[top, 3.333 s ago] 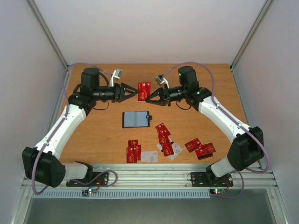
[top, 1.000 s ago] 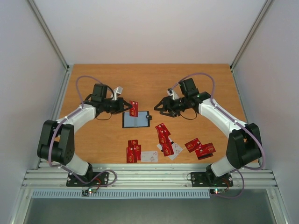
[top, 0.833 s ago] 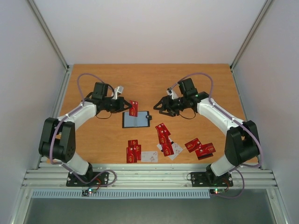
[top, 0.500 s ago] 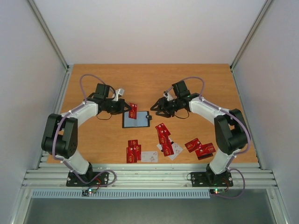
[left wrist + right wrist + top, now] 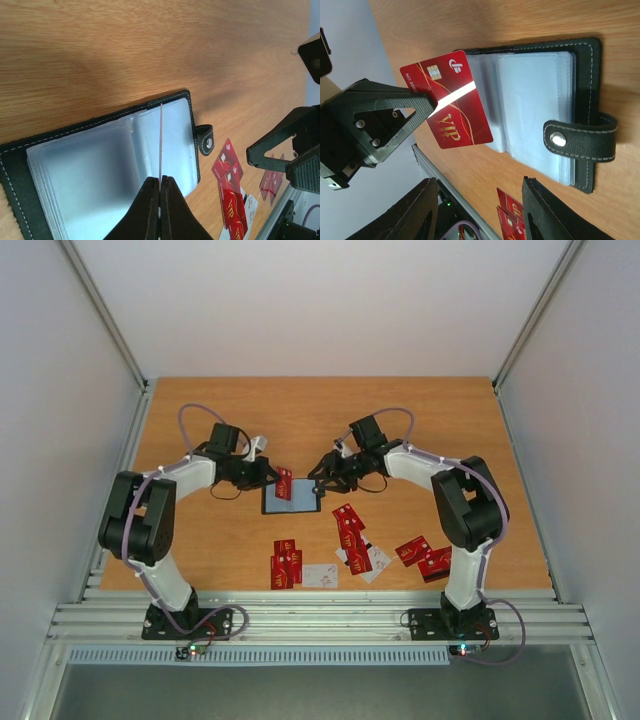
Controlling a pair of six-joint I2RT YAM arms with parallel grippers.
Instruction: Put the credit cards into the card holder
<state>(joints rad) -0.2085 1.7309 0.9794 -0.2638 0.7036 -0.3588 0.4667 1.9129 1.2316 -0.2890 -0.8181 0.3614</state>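
Both jaws of the left gripper [image 5: 160, 182] are pressing tight on one long edge of a red card [image 5: 447, 100], holding it on edge so that the left wrist camera is seeing it only as a thin pale line. Its free edge is reaching over the clear plastic pockets of the card holder [image 5: 291, 496], though whether it is touching a pocket or hanging just above it is hard to tell. Gold letters on the card's face are reading "VIP", a gold chip and a white logo are sitting near one end, and a white number starting "NO." is running along one edge, too small to read further. The holder is lying open and flat with white stitching around its black border, its snap tab [image 5: 580, 140] pointing toward the right gripper [image 5: 322, 472], whose fingers are standing apart with nothing between them, just beside that tab. The loose cards [image 5: 350, 530] are lying in small clusters near the table's front edge, the middle one reaching close to the holder. Behind both arms, a broad stretch of the wooden table [image 5: 450, 420] is running back to the white walls.
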